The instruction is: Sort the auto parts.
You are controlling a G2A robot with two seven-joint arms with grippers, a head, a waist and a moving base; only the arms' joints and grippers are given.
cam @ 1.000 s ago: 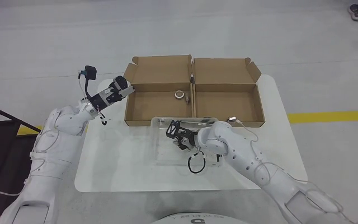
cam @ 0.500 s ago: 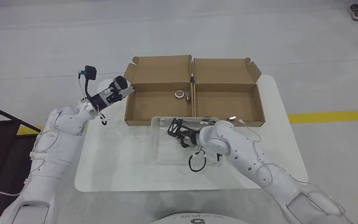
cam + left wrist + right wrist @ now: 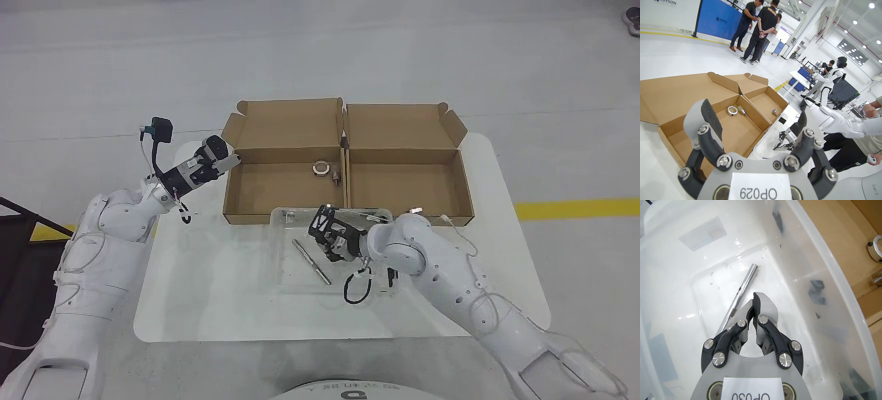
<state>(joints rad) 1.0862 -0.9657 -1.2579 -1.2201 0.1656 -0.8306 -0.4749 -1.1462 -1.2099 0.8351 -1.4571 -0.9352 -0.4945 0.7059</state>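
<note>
A thin metal rod (image 3: 312, 262) (image 3: 745, 283) lies slanted on the floor of the clear plastic bin (image 3: 281, 268) (image 3: 829, 256). My right gripper (image 3: 326, 224) (image 3: 755, 298) hangs inside the bin, just beside the rod, shut with nothing between its pads. The left cardboard box (image 3: 270, 190) (image 3: 738, 128) holds a metal ring (image 3: 321, 169) (image 3: 732, 110) and a bolt-like part (image 3: 336, 178) (image 3: 741, 110). A small metal part (image 3: 774, 111) lies in the right box (image 3: 405, 188). My left gripper (image 3: 215, 158) (image 3: 755, 111) is held open in the air beyond the left box's outer corner.
Both boxes stand side by side at the table's far edge with their lids folded back. The bin sits directly in front of them at mid-table. Bare white tabletop (image 3: 200, 290) lies to the left of the bin.
My right gripper has moved up and toward the boxes, uncovering the rod, which now lies free in the bin. The left arm has stayed still.
</note>
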